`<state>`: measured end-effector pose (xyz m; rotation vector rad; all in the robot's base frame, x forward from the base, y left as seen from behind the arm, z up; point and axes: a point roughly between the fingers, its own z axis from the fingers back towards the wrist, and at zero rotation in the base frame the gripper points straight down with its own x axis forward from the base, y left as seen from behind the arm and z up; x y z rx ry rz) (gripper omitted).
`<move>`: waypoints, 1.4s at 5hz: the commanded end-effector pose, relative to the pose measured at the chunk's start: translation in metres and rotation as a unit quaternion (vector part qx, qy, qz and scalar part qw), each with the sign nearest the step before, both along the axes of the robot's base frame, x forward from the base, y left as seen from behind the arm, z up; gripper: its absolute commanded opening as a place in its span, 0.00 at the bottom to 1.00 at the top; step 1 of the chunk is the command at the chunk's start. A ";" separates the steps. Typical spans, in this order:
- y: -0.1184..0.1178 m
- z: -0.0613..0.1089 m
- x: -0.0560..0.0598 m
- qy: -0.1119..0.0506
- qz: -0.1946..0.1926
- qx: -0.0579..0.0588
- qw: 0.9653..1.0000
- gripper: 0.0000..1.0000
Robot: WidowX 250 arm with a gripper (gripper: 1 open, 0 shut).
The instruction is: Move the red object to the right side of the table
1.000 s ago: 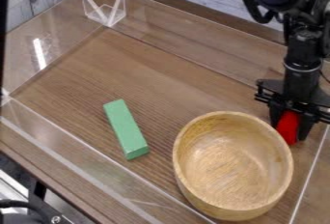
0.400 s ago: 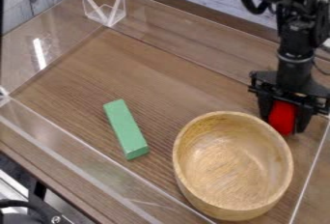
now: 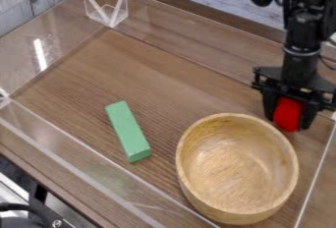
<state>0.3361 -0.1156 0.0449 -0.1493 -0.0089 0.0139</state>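
Note:
The red object (image 3: 289, 115), a small glossy red toy, is held above the brown wood-grain table (image 3: 171, 75) at its right side, close to the clear right wall. My gripper (image 3: 292, 112) points straight down over it. Its black fingers (image 3: 270, 108) are closed on either side of the toy, so the toy is held between them. The toy shows just beyond the rim of the wooden bowl.
A large wooden bowl (image 3: 239, 166) sits just in front of the gripper. A green rectangular block (image 3: 128, 131) lies left of the bowl. Low clear acrylic walls (image 3: 59, 124) border the table, and a clear stand (image 3: 105, 8) is at the back left.
The jaws were shut on the red toy a second ago and still hold it. The hand has moved up and a little to the left with it.

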 end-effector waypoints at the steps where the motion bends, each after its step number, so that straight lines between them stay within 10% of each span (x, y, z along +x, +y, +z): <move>1: 0.003 0.028 0.015 -0.037 0.021 -0.007 0.999 0.00; 2: 0.014 0.041 0.009 -0.040 0.042 -0.006 0.998 1.00; 7: 0.069 0.128 0.001 -0.114 0.095 -0.003 0.989 1.00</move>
